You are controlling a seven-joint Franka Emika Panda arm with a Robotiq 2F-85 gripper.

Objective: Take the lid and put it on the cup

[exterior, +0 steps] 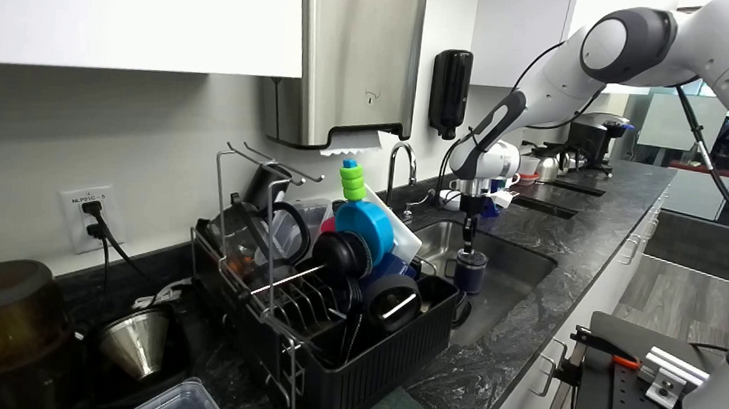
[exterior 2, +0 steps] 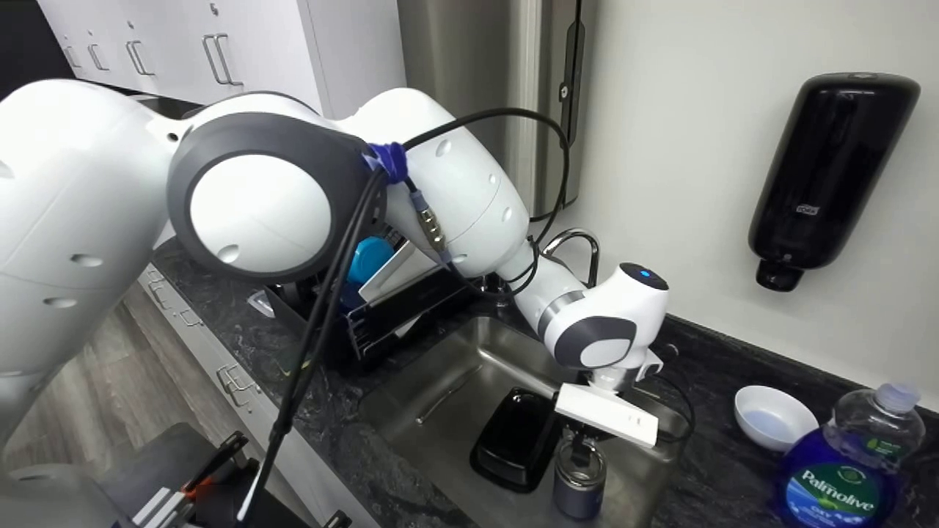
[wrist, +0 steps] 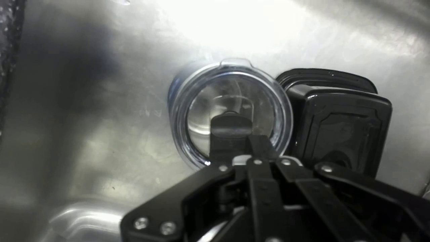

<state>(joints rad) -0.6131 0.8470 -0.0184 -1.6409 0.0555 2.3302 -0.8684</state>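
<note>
The dark blue cup (exterior: 469, 276) stands upright in the sink in both exterior views (exterior 2: 577, 497). The round clear lid (wrist: 265, 90) lies over the cup's mouth, with part of the blue side showing at its upper left in the wrist view. My gripper (wrist: 250, 141) points down at the middle of the lid, its fingers together. Its tips are at the lid's top in both exterior views. A dark rounded piece (wrist: 231, 126) on the lid may be its slider or a fingertip. The fingers hide the lid's near edge. I cannot tell whether they pinch part of it.
A black container (wrist: 346, 127) lies in the sink (exterior 2: 440, 440) close beside the cup. A loaded dish rack (exterior: 392, 350) stands along one side, with the faucet (exterior: 402, 162) behind. A white bowl (exterior 2: 775, 418) and a soap bottle (exterior 2: 836, 469) stand on the counter.
</note>
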